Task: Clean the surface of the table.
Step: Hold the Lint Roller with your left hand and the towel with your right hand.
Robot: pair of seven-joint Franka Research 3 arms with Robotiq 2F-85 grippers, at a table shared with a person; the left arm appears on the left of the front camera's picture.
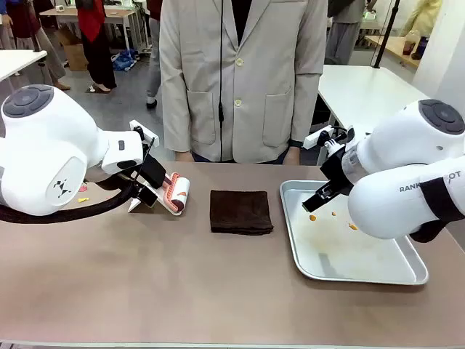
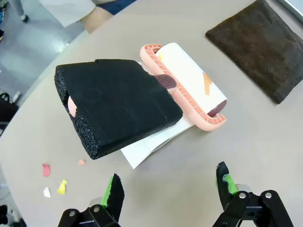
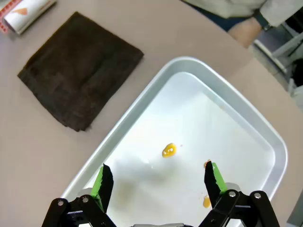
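The brownish-taupe table (image 1: 182,291) is spanning the whole foreground, reaching from the robot's side to the far edge. There a person (image 1: 243,73) in a pale grey coat is standing with both hands down at the edge. On the robot's right half of the tabletop a shiny silver tray (image 1: 363,254) is lying. The right gripper (image 3: 158,176) is hovering over the tray's left part, its jaws spread wide with nothing between them. Near the middle of the table, between the tray and the left arm, a folded dark brown cloth (image 1: 241,211) is lying flat. To its left a lint roller (image 2: 189,75) with a pink frame and a black foam handle is resting on a white sheet (image 2: 142,153). The left gripper (image 2: 168,182) is hanging just short of that handle, jaws released and holding nothing. A few orange drops of sauce are sitting in the tray. Small red, yellow, white and pink scraps (image 2: 46,169) are lying on the bare tabletop beside the roller.
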